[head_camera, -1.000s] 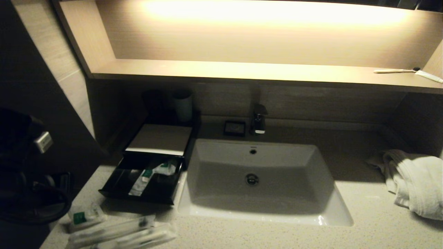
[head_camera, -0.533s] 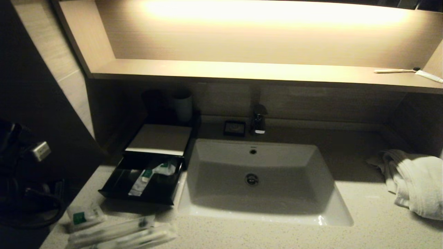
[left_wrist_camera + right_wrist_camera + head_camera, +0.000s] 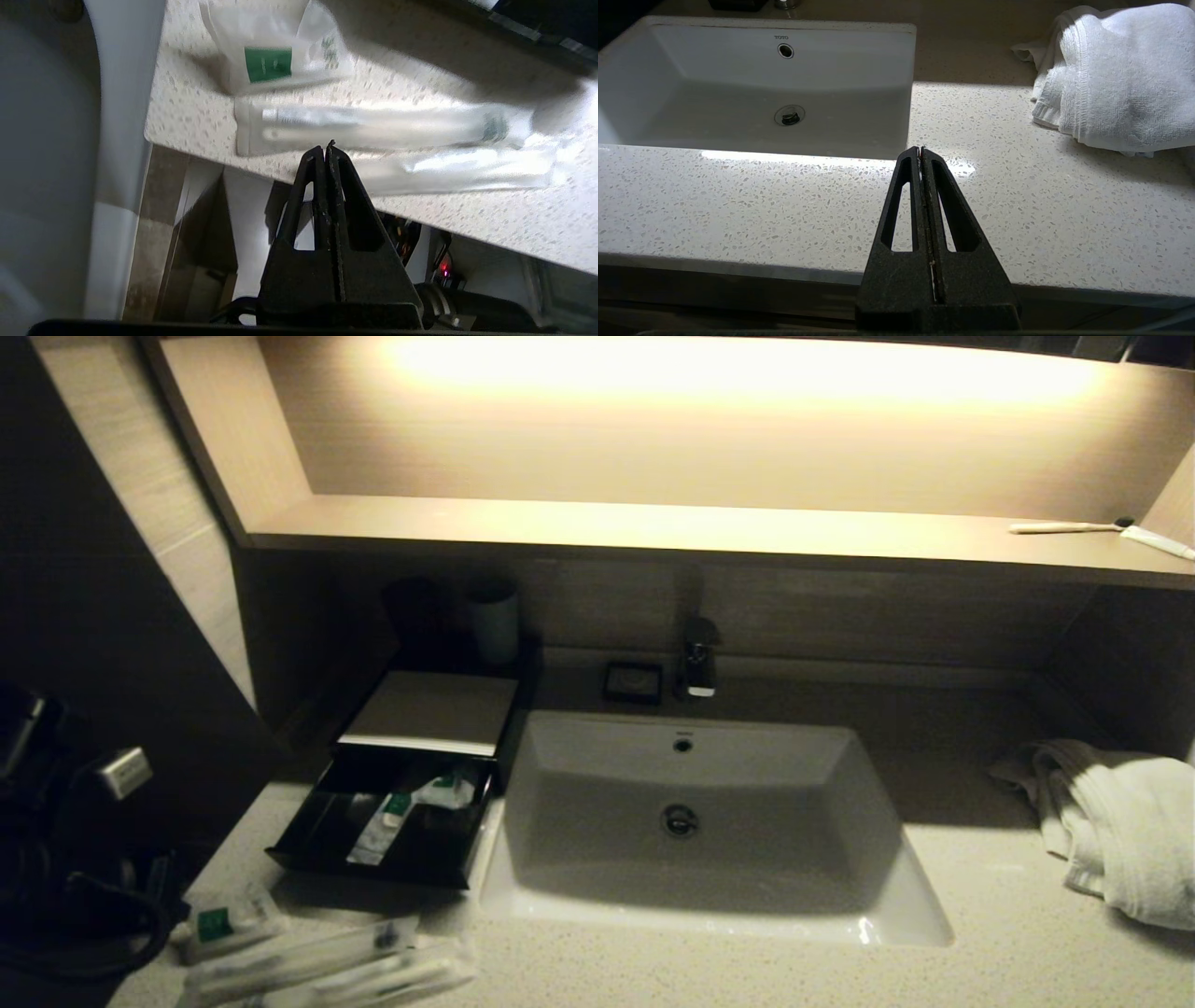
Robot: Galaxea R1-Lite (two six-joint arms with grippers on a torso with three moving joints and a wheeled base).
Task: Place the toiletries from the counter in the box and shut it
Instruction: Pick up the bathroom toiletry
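Toiletries [image 3: 373,128] lie just ahead of the left gripper [image 3: 327,145]'s closed, empty jaws, long axes running crosswise.

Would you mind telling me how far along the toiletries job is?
Partly done: some sachets already lie in the open drawer. In hand: nothing; the left end effector is shut and empty at the counter edge. Left: a sachet and wrapped sticks on the counter, then closing the drawer.

Drawer [image 3: 392,821] open, top clear. Sachet [image 3: 224,922] and sticks [image 3: 317,961] crowd counter [image 3: 980,952] corner; bare counter by towel [image 3: 1120,831].
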